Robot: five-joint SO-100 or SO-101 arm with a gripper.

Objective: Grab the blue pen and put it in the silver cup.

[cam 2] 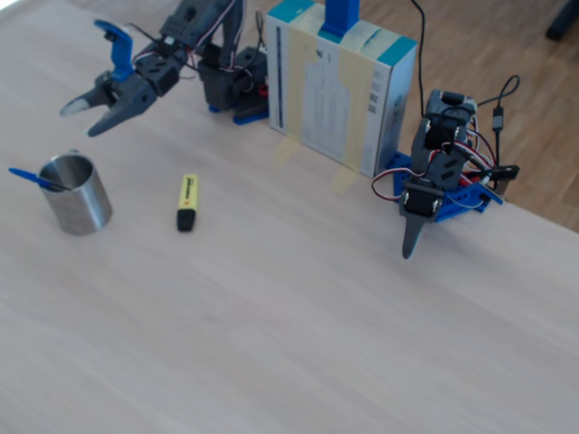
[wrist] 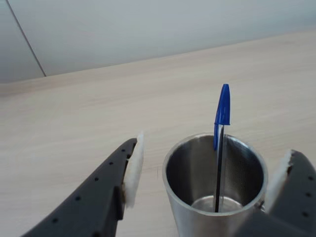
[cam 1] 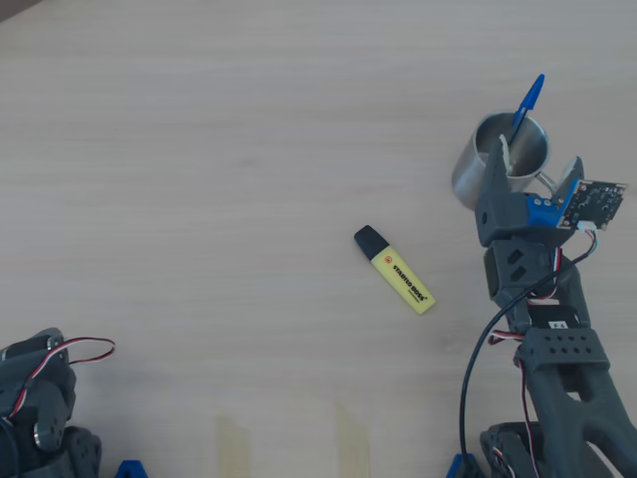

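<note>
The silver cup [cam 1: 470,177] [wrist: 197,225] [cam 2: 81,201] stands upright on the wooden table. The blue pen [cam 1: 529,100] [wrist: 222,106] [cam 2: 25,175] leans inside it, cap end sticking out above the rim. My gripper [cam 1: 537,162] [wrist: 206,173] [cam 2: 81,120] is open and holds nothing. In the wrist view its white pads [wrist: 134,168] stand apart on either side of the cup's mouth, clear of the pen. The fixed view shows the gripper raised above the cup, touching neither cup nor pen.
A yellow highlighter [cam 1: 396,271] [cam 2: 187,201] with a black cap lies on the table beside the cup. A second arm [cam 2: 434,181] [cam 1: 35,398] rests folded at the table edge. A white and teal box [cam 2: 339,86] stands between the two arm bases.
</note>
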